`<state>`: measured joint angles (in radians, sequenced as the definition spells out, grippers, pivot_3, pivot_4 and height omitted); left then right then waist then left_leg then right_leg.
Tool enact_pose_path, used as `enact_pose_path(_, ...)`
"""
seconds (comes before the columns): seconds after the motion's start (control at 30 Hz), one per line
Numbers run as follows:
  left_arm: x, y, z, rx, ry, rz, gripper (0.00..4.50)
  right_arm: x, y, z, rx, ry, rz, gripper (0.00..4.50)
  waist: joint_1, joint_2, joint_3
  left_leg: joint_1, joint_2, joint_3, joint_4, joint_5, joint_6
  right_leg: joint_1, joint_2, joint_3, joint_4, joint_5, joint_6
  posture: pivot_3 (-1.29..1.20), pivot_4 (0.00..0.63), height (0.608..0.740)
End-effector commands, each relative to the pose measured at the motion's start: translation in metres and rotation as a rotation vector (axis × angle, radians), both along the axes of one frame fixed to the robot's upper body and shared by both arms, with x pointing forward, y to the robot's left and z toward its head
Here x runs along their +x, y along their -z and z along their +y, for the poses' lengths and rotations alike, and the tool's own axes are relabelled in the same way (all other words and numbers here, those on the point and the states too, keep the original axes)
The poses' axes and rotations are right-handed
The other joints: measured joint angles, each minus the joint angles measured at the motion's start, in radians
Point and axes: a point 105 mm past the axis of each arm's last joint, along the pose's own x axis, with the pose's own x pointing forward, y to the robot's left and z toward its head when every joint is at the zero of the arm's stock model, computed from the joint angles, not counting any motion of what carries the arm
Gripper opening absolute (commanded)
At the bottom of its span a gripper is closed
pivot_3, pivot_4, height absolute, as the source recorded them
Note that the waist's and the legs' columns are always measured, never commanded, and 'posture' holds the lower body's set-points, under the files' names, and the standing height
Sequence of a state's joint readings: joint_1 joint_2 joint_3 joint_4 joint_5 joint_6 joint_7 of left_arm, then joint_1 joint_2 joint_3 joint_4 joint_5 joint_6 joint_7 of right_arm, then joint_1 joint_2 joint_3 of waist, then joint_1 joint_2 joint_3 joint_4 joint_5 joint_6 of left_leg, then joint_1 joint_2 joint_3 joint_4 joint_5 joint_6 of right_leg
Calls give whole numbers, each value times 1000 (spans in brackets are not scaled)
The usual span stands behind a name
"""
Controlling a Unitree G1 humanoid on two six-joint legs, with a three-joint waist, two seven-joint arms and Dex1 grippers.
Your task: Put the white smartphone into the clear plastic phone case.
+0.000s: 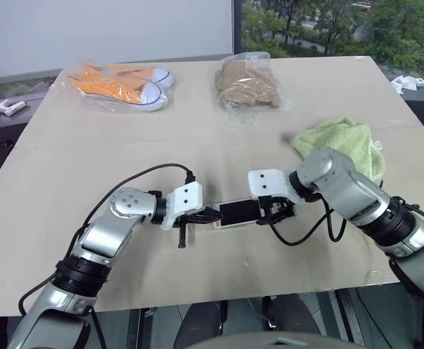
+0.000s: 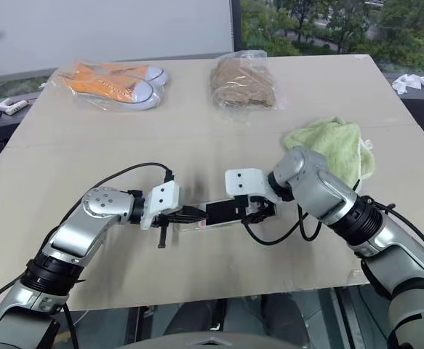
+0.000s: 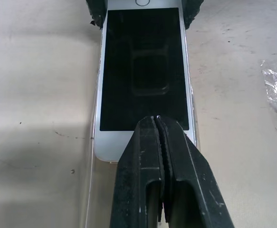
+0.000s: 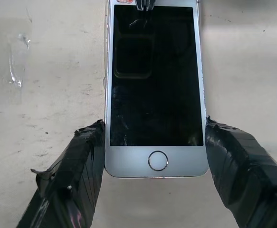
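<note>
While both arms met at the near middle of the table (image 1: 73, 145), things stood thus:
Phone: the white smartphone (image 3: 143, 76) lay screen-up and flat on the tabletop, between the two grippers
Case: the clear plastic phone case (image 3: 91, 190) showed as a faint glossy edge running along one long side of the phone and past its end — whether the phone was fully seated in it could not be told
Left gripper (image 3: 158, 124): fingers pressed together, their joined tips resting over the phone's end away from the home button
Right gripper (image 4: 155, 135): fingers spread, one at each long edge of the phone at its home-button end
Bags: orange sneakers (image 1: 121, 83) in one clear bag, a brown item (image 1: 248, 83) in another, both at the far side
Cloth: a green cloth (image 1: 342, 142) lay loose behind the right arm
</note>
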<state>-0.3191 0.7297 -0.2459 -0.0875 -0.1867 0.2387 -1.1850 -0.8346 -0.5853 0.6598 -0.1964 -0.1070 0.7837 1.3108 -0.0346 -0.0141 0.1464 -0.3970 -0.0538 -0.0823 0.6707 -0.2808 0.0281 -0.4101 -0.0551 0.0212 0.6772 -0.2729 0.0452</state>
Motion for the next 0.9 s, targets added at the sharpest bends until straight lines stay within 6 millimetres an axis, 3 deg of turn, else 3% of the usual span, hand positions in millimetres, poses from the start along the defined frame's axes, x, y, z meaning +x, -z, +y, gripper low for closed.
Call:
enact_pose_path(0.03, -3, 23, 6, 72, -34, 72, 51, -6, -6, 10, 20, -36, -23, 2895, 0, 0, -1, 0, 0, 0, 0, 0, 0, 0, 0, 0, 0, 0, 0, 0, 150, 740)
enact_pose_path(0.3, -4, 22, 6, 68, -37, 69, 51, -11, -8, 20, 79, -46, 5, 2895, -3, 0, -4, 1, 0, 0, 0, 0, 0, 0, 0, 0, 0, 0, 0, 0, 150, 740)
enact_pose_path(0.33, -5, 22, 6, 67, -37, 69, 0, -11, -8, 20, 78, -48, 4, 3827, -5, 0, -4, 1, 0, 0, 0, 0, 0, 0, 0, 0, 0, 0, 0, 0, 150, 740)
enact_pose_path(0.4, -5, 22, 5, 65, -37, 67, 0, -12, -7, 22, 80, -50, 1, 4426, -4, 0, -4, 1, 0, 0, 0, 0, 0, 0, 0, 0, 0, 0, 0, 0, 150, 740)
enact_pose_path(0.57, -5, 21, 4, 60, -38, 60, 0, -11, -15, 35, 154, -52, -18, 4426, 2, 0, -4, 1, -1, 0, 0, 0, 0, 0, -1, 0, 0, 0, 0, 0, 150, 740)
enact_pose_path(0.7, -4, 20, 4, 60, -38, 55, 0, -12, -21, 32, 167, -50, -11, 4426, 7, 0, -4, 1, -1, -1, 0, 0, 0, 0, -1, 0, 0, 0, 0, 0, 150, 740)
enact_pose_path(0.9, 0, 6, -2, -3, -37, 14, 0, 4, -44, -2, 161, 39, -70, 4426, 15, 1, -4, 1, -1, -1, 0, 0, 0, 0, -1, 0, 0, 0, 0, 0, 150, 740)
